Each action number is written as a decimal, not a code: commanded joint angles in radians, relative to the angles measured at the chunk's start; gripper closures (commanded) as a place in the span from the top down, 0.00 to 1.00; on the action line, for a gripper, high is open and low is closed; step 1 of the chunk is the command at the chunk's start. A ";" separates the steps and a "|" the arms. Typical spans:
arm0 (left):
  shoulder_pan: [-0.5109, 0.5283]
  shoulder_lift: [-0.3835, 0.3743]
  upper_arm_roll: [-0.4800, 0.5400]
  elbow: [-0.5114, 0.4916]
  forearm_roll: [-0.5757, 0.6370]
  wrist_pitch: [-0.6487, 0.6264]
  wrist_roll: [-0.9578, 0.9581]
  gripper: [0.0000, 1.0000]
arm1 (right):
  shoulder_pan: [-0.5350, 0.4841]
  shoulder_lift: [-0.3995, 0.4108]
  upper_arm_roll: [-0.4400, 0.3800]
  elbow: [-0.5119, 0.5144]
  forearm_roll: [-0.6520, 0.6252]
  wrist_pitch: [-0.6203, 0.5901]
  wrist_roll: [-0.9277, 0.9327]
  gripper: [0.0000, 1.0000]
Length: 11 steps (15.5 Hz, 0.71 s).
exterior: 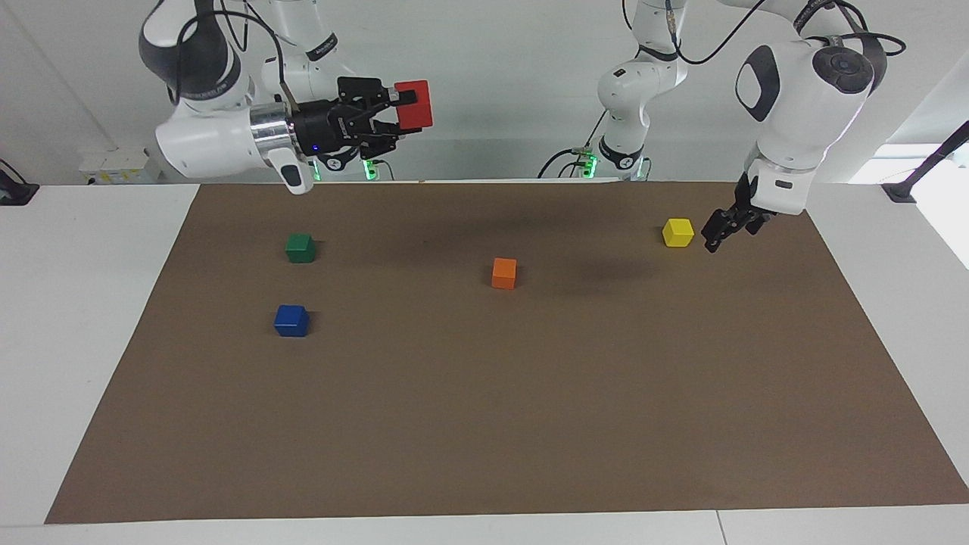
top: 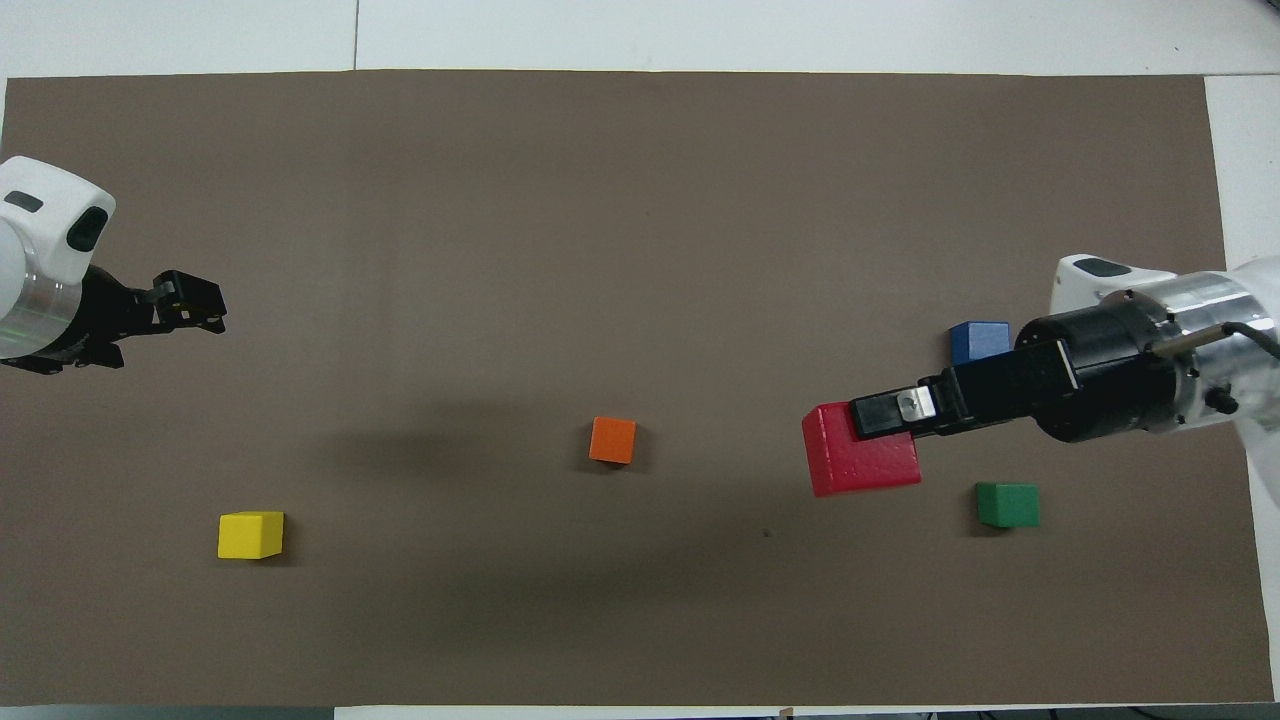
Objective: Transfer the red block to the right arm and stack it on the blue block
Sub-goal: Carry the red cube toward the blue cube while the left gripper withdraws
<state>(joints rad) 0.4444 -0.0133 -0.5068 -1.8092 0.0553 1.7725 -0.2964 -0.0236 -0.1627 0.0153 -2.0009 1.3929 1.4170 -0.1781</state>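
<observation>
My right gripper (exterior: 405,113) is shut on the red block (exterior: 413,104) and holds it high in the air over the right arm's end of the brown mat. In the overhead view the red block (top: 860,455) shows large under the right gripper (top: 880,430). The blue block (exterior: 291,320) sits on the mat at that same end, and in the overhead view the right arm partly covers the blue block (top: 978,341). My left gripper (exterior: 715,235) hangs well above the mat beside a yellow cube (exterior: 677,232) at the left arm's end and holds nothing; the left gripper (top: 195,300) also shows in the overhead view.
A green cube (exterior: 300,247) lies nearer to the robots than the blue block and also shows in the overhead view (top: 1007,504). An orange cube (exterior: 504,272) sits mid-mat. The yellow cube (top: 250,534) is near the robots' edge. The brown mat (exterior: 530,424) covers the table.
</observation>
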 commanded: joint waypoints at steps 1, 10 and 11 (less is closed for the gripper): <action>-0.100 0.129 0.097 0.178 0.035 -0.106 0.066 1.00 | -0.021 -0.029 0.008 0.106 -0.226 0.019 0.084 0.00; -0.588 0.087 0.534 0.145 0.008 -0.185 0.132 1.00 | 0.048 -0.031 0.052 0.211 -1.137 0.153 0.138 0.00; -0.590 0.085 0.536 0.143 0.009 -0.177 0.128 1.00 | 0.051 -0.032 0.052 0.188 -1.193 0.167 0.140 0.00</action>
<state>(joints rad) -0.0930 0.1039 -0.0093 -1.6358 0.0596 1.5959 -0.1751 0.0058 -0.2020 0.0571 -1.7915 0.3293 1.5362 -0.0651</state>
